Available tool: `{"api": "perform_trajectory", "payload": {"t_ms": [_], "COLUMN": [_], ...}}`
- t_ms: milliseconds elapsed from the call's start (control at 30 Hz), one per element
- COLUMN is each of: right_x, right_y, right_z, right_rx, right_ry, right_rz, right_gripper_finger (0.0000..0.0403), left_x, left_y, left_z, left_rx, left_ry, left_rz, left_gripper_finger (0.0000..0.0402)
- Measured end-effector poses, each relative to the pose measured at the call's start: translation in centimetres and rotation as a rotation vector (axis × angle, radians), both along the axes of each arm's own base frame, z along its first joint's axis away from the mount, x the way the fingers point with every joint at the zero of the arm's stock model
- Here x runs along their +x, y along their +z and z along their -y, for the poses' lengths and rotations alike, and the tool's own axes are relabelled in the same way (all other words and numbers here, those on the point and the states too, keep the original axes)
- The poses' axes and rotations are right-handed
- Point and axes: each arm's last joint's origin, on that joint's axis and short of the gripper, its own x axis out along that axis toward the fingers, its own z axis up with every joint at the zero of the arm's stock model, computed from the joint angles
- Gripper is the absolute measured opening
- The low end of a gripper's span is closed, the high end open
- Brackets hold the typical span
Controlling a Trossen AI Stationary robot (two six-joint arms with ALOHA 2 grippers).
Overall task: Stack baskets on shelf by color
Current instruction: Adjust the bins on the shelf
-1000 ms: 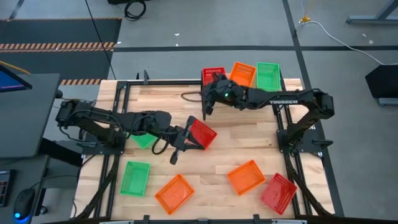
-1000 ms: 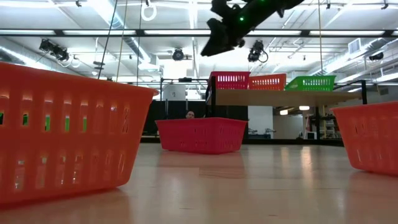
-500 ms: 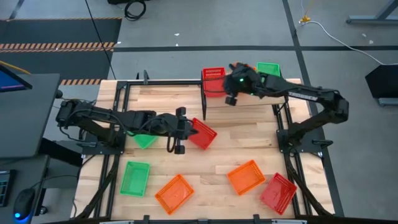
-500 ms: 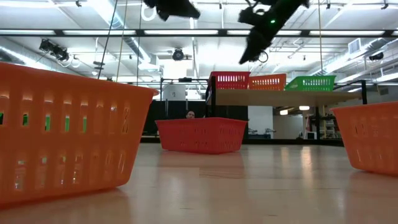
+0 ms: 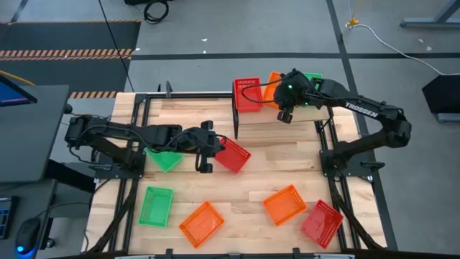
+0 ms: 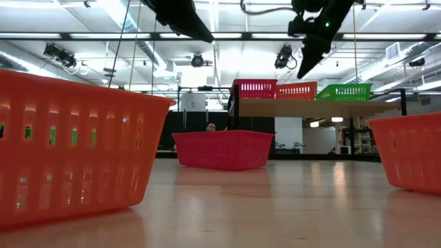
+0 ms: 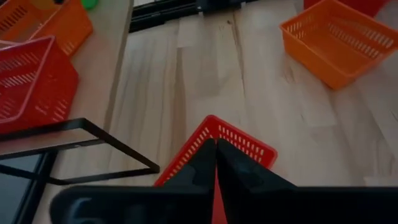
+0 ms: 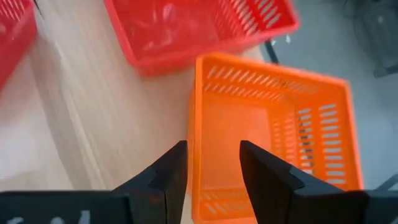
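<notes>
A red basket (image 5: 233, 154) rests flat on its bottom mid-table, also in the low view (image 6: 222, 149). My left gripper (image 5: 214, 148) hovers shut well above its left end (image 7: 216, 152), touching nothing. On the shelf (image 6: 303, 107) at the far edge stand a red basket (image 5: 247, 94), an orange basket (image 8: 267, 130) and a green basket (image 5: 311, 79), side by side. My right gripper (image 8: 211, 165) is open above the shelf; its fingers stand either side of the orange basket's wall, clear above it (image 6: 304, 67).
Loose on the table lie a green basket (image 5: 156, 205), an orange one (image 5: 201, 223), another orange (image 5: 284, 203) and a red one (image 5: 321, 221) near the front. A further green basket (image 5: 165, 160) lies under the left arm. Bare wood lies mid-table.
My right gripper has travelled along the far edge toward the table's right, from over the shelf's red basket to over the orange one, tipping more steeply down. My left gripper has rolled and tipped about, sinking a little above the red basket, which has stayed put.
</notes>
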Motion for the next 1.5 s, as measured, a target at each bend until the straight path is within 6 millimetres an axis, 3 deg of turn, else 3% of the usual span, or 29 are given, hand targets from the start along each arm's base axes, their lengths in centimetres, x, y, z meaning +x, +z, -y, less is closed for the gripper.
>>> {"api": "perform_trajectory", "payload": {"t_ms": [533, 667, 900, 1100, 1233, 1500], "right_x": [1.6, 1.4, 0.4, -0.8, -1.4, -1.4], "right_y": [-2.8, -2.7, -1.6, -0.9, -0.6, -0.6], "right_z": [2.1, 2.0, 1.3, 0.5, -0.1, -0.4], "right_rx": [0.079, 0.081, 0.066, 0.076, 0.112, 0.151], "right_ry": [0.016, 0.021, 0.047, 0.086, 0.103, 0.162], "right_rz": [-0.092, -0.1, -0.088, -0.1, -0.106, -0.091], "right_gripper_finger": [0.0142, 0.0108, 0.0015, 0.0028, 0.0014, 0.0023], "left_x": [0.0, -0.1, -0.1, -0.1, -0.1, -0.1], "left_y": [-0.5, -0.5, -0.5, -0.5, -0.5, -0.5], "left_z": [-0.6, -0.6, -0.6, -0.5, -0.5, -0.5], "left_rx": [-0.042, -0.044, -0.068, -0.072, -0.086, -0.085], "left_ry": [0.051, 0.052, 0.069, 0.068, 0.079, 0.078], "left_rz": [0.001, 0.001, 0.005, 0.007, 0.01, 0.01], "left_gripper_finger": [0.0019, 0.0024, 0.0018, 0.002, 0.0024, 0.0017]}}
